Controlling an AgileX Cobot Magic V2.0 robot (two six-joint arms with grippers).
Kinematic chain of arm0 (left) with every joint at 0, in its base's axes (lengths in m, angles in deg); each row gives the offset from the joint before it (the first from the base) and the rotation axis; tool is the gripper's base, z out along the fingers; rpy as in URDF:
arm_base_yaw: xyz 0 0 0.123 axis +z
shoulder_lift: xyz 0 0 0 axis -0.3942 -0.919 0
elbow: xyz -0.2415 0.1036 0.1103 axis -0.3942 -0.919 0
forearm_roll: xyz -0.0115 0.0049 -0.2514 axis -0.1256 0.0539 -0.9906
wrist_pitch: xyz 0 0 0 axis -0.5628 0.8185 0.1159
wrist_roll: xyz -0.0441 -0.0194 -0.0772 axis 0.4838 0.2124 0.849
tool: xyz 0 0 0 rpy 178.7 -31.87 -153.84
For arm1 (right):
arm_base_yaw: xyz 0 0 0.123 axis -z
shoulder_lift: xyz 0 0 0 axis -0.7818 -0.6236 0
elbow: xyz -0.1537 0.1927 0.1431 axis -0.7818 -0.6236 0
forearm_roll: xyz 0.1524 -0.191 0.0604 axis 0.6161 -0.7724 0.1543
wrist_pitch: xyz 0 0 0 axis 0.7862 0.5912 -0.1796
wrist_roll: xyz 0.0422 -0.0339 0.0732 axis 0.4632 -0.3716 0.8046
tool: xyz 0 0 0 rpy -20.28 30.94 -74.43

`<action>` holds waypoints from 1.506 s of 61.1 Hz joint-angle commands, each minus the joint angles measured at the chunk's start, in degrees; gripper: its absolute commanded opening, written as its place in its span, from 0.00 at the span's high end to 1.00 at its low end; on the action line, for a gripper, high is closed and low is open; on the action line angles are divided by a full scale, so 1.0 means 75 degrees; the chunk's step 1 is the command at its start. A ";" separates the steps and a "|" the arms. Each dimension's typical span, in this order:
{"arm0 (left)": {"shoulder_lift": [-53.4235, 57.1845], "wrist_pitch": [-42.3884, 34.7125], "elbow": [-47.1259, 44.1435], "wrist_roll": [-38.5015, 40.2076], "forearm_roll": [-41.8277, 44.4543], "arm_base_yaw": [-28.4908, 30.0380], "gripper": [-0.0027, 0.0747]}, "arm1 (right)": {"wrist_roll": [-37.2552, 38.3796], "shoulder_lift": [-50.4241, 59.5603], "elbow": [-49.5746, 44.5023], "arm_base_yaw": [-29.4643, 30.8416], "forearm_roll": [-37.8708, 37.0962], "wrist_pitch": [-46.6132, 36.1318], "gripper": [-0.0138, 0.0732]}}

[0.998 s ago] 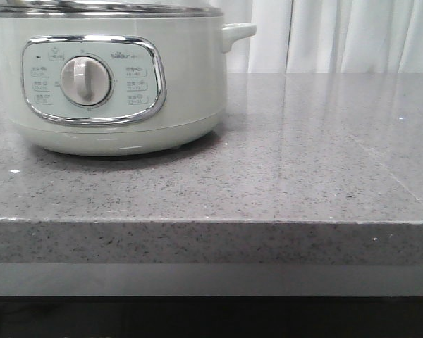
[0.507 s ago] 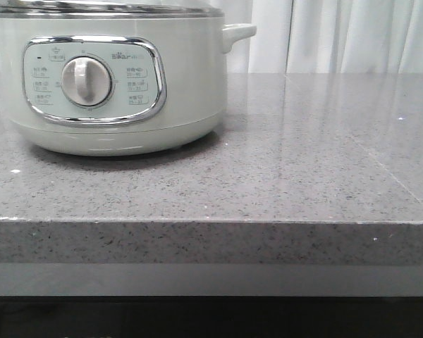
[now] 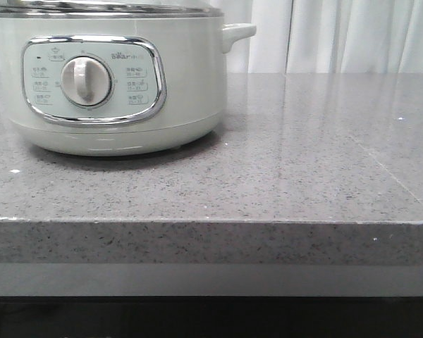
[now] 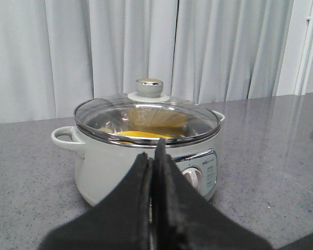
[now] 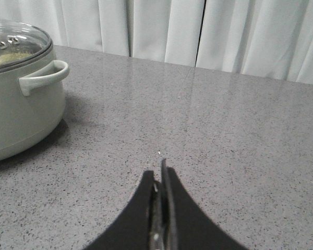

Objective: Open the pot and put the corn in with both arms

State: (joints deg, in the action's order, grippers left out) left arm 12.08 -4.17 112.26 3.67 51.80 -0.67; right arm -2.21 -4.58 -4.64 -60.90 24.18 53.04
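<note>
The pale grey-green pot (image 3: 120,91) stands at the left of the grey counter, dial facing me. It also shows in the left wrist view (image 4: 146,156) and at the edge of the right wrist view (image 5: 15,104). Its glass lid (image 4: 146,117) with a knob (image 4: 149,87) is on. The yellow corn (image 4: 141,134) shows through the glass, inside the pot. My left gripper (image 4: 152,156) is shut and empty, in front of the pot and apart from it. My right gripper (image 5: 159,174) is shut and empty above bare counter, right of the pot.
The speckled grey counter (image 3: 303,162) has its front edge (image 3: 211,222) near the camera. White curtains (image 3: 338,35) hang behind it. The pot's side handle (image 5: 44,75) points toward the right gripper's side.
</note>
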 commanded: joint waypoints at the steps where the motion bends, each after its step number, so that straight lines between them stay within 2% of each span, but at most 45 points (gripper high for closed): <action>1: -0.0095 -0.0618 0.0143 -0.0011 -0.0090 -0.0035 0.99 | -0.0009 -0.0025 0.0204 0.0036 0.0007 -0.0574 0.91; 15: -0.0095 -0.0638 0.0106 -0.0011 -0.0043 -0.0035 0.99 | -0.0009 -0.0025 0.0204 0.0036 0.0007 -0.0574 0.91; 23: 0.0050 -0.0655 -0.0057 -0.0011 0.0292 0.0226 0.99 | -0.0009 -0.0025 0.0204 0.0036 0.0007 -0.0574 0.91; 30: 0.0350 -0.0668 -0.0425 0.0178 0.0292 0.0797 0.99 | -0.0009 -0.0025 0.0204 0.0036 0.0007 -0.0574 0.91; 40: 0.0615 -0.0869 -0.1439 0.0222 0.0323 0.2058 0.99 | -0.0009 -0.0032 0.0204 0.0036 0.0007 -0.0565 0.91; 54: 0.0615 -0.2294 -0.3125 0.0222 0.0191 0.3094 0.99 | -0.0009 -0.0032 0.0204 0.0036 0.0007 -0.0564 0.91; 57: 0.0615 -0.2314 -0.3339 0.0222 0.0015 0.3232 0.99 | -0.0009 -0.0032 0.0204 0.0036 0.0007 -0.0564 0.91; 61: 0.0615 -0.1741 -0.3266 0.0232 -0.0061 0.3349 0.99 | -0.0009 -0.0032 0.0204 0.0036 0.0007 -0.0564 0.91; 92: 0.0615 -0.1847 -0.3315 0.0232 -0.0061 0.3432 0.99 | -0.0009 -0.0032 0.0204 0.0036 0.0007 -0.0564 0.91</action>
State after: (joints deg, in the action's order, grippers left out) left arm 15.24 -13.25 87.34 4.88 52.02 25.05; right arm -2.21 -4.58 -4.64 -60.90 24.18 53.18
